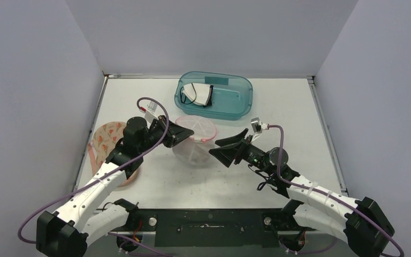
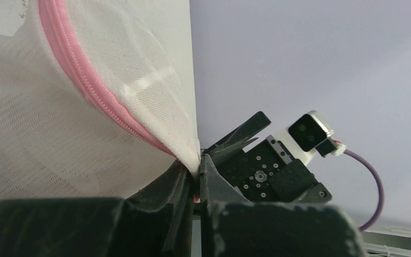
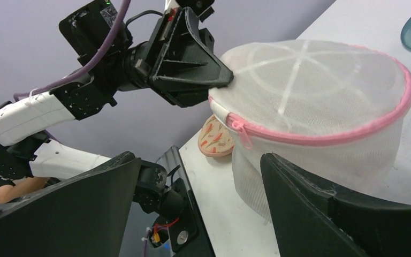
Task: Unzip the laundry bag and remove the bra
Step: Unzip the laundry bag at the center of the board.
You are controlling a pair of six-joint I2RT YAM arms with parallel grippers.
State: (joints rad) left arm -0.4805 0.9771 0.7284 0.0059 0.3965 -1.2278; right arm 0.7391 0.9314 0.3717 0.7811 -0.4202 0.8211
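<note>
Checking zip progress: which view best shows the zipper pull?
Right wrist: the pink zipper pull hangs unobstructed beside the left pincer. Left wrist shows only the zipper tape; top external, only a tiny pull at the laundry bag's pink rim.

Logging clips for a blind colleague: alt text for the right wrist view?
The left tool pinches the rim of a white mesh bag beside the pull of its pink zipper, which looks shut. The right tool stands wide open in the foreground, facing the bag. A patterned item lies on the table behind.
</note>
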